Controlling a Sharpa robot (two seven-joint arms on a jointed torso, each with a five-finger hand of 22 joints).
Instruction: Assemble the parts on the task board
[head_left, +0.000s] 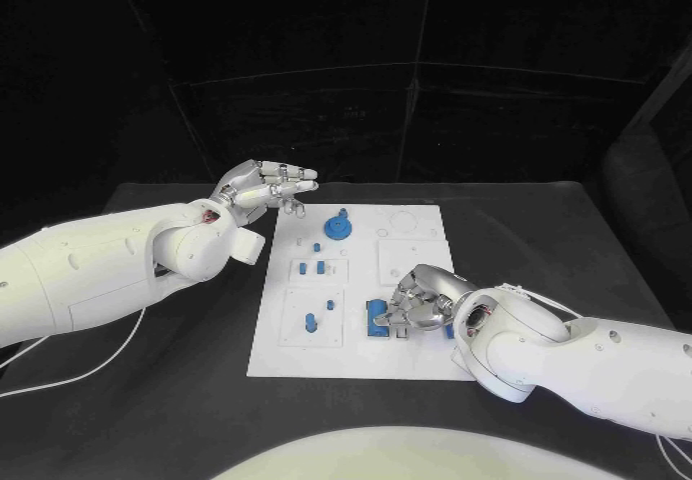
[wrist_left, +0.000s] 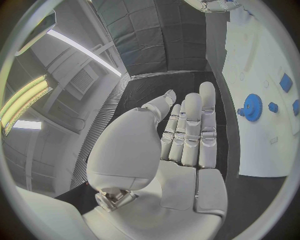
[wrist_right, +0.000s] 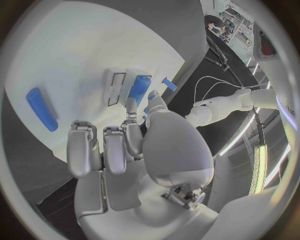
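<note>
Now the left hand (head_left: 268, 186) is hovering just off the far left corner of the task board (head_left: 281, 355), fingers straight and close together, holding nothing. Moving right across the white plate, the blue gear (head_left: 339, 226) is sitting near the far edge, small blue pegs (head_left: 310, 267) are standing mid-board, and a blue bar is lying near the right edge, apart from a blue cylinder nearer the middle. These parts are looking small, rigid and light, probably smooth plastic, so I would be pinching them at their flat sides with fingertips. The right hand (head_left: 418, 300) is curling down over that cylinder; whether it is actually gripping a piece, I cannot tell. The left wrist view is giving the gear's (wrist_left: 253, 107) toothed rim side-on, while the right wrist view is revealing an oblong blue piece (wrist_right: 42, 108) and a rectangular slot (wrist_right: 116, 88) beyond the fingertips (wrist_right: 131, 106).
</note>
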